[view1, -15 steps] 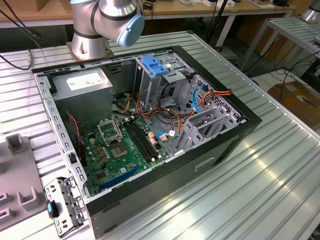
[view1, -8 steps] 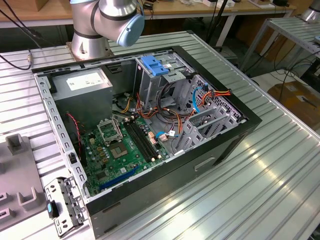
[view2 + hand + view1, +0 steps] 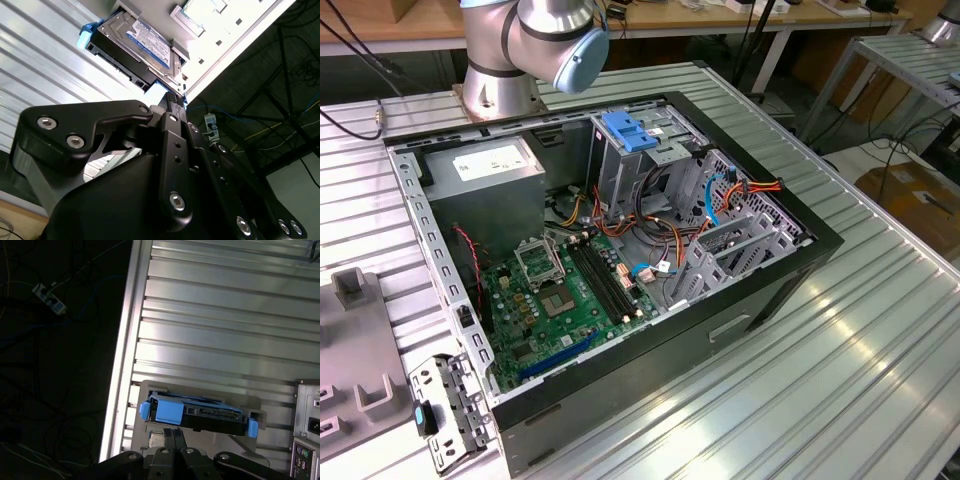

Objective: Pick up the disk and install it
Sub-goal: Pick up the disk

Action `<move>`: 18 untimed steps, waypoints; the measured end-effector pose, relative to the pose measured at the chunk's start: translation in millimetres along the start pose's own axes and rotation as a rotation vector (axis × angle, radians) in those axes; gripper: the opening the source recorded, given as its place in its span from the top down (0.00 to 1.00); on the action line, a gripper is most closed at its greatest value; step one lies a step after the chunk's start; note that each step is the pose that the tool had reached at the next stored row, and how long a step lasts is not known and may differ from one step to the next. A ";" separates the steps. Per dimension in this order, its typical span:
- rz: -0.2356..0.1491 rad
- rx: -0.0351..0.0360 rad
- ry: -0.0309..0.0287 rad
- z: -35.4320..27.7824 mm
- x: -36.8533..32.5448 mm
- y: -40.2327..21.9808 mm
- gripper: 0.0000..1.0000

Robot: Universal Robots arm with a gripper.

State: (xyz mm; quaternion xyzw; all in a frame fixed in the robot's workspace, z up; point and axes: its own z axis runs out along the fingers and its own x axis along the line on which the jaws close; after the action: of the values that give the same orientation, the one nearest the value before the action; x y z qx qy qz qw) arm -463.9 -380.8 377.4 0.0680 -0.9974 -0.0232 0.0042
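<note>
The disk (image 3: 210, 412) is a flat metal hard drive with blue plastic side rails, and it rests in a grey holder (image 3: 200, 389) on the ribbed metal table. Its white label with a blue band shows in the second wrist view on the disk (image 3: 145, 42). My gripper (image 3: 173, 432) is still well above the drive. In the second wrist view the gripper (image 3: 172, 100) only seems to reach up to the drive's blue end (image 3: 159, 92).
An open computer case (image 3: 750, 300) lies on the table, with a motherboard, cables, a grey power supply box (image 3: 485, 170) and a blue tab on a metal cage (image 3: 630, 130). The table edge (image 3: 125, 365) runs close to the holder, with dark floor and a power strip (image 3: 50, 297) beyond.
</note>
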 end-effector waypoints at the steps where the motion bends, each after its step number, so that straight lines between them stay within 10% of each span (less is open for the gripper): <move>1: -0.002 0.0000 0.0001 0.0 0.0 0.0 0.89; 10: -0.199 0.0017 0.0069 1.5 -0.4 -0.2 0.89; 15: -0.215 0.0027 0.0046 6.9 -2.9 7.2 0.89; 18: -0.300 0.0030 0.0087 9.0 -2.9 7.2 0.89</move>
State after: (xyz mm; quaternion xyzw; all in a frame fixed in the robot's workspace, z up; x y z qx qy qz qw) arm -462.1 -372.8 368.7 0.2162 -0.9761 -0.0218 0.0050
